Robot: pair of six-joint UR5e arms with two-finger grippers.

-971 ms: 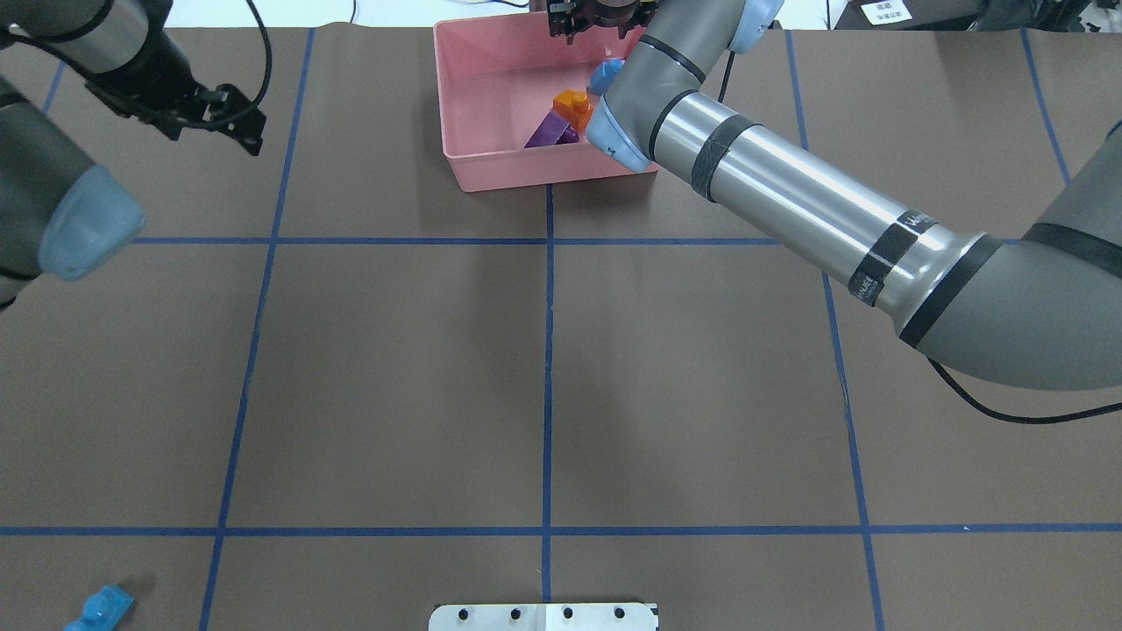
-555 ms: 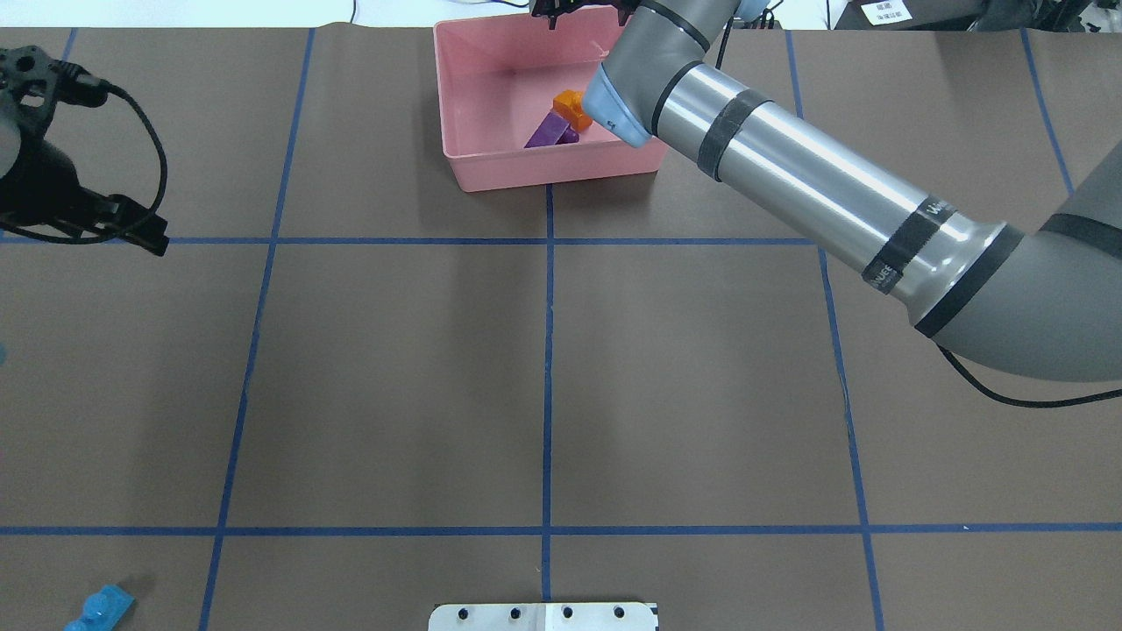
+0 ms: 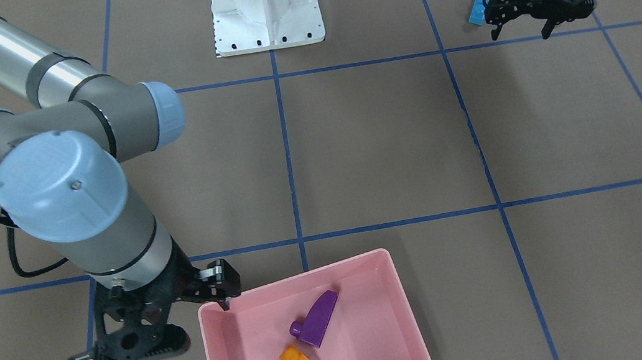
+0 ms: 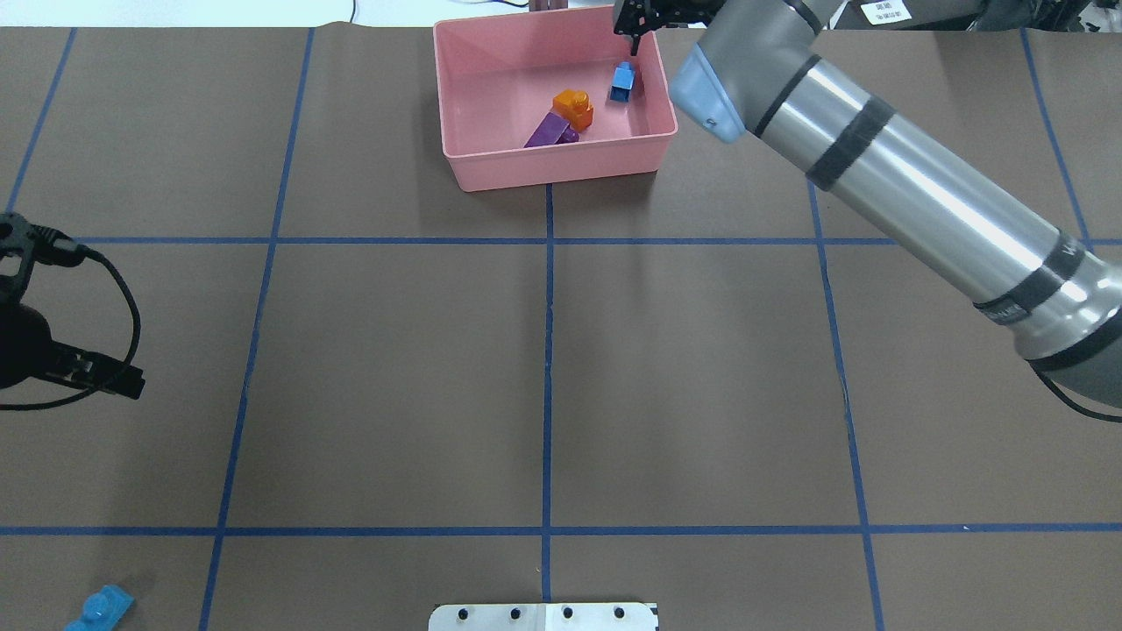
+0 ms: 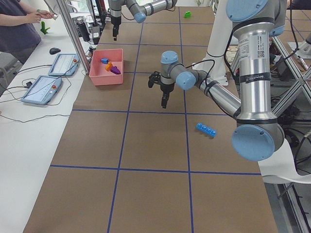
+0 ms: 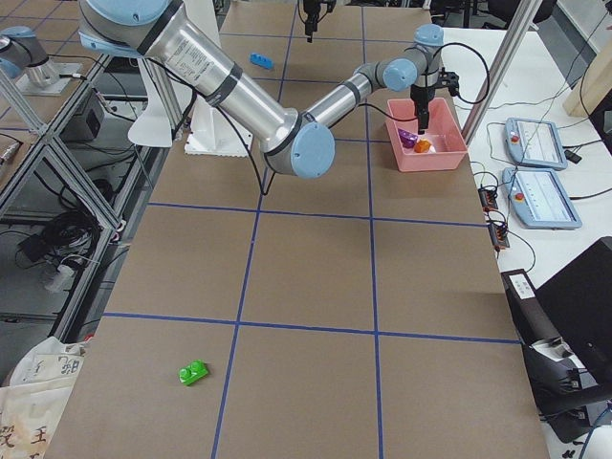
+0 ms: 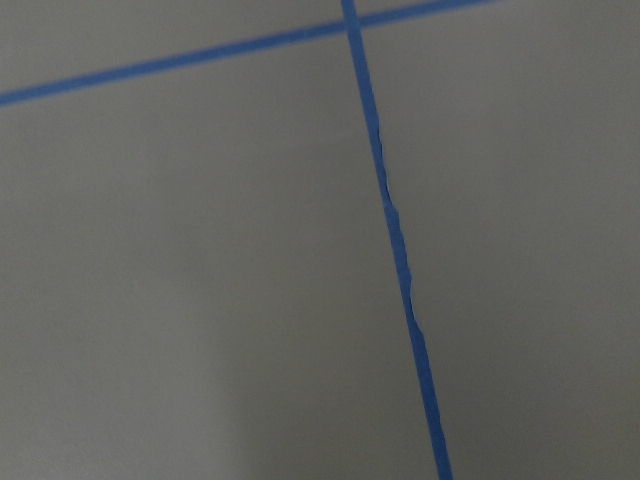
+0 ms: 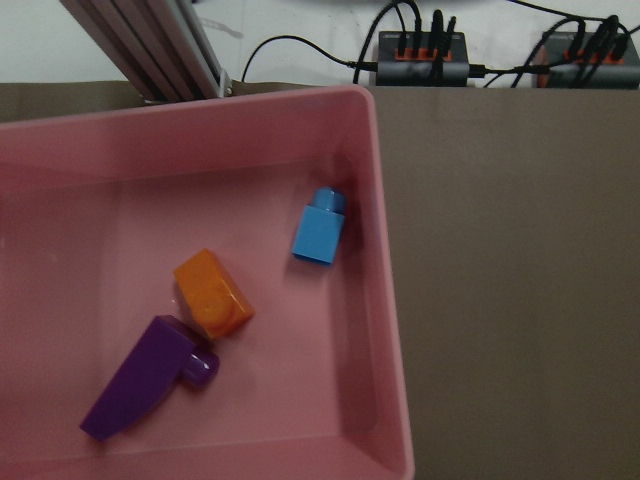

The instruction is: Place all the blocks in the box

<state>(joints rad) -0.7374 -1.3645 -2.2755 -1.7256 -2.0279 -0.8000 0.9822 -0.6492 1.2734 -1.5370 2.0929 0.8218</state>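
Note:
The pink box stands at the table's far edge and holds the orange block, the purple sloped block and the small blue block. They also show in the right wrist view: small blue, orange, purple. My right gripper is open and empty above the box's far right corner. The long blue block lies near the front left. My left gripper is open and empty above the table, short of that block. The green block lies near the front right.
The white robot base plate sits at the table's near edge. Blue tape lines cross the brown table cover. Tablets and an aluminium post stand beyond the box on the operators' side.
My left arm has swept along the left side toward the robot's near edge, closer to the long blue block. My right arm has swung right, uncovering the small blue block in the box.

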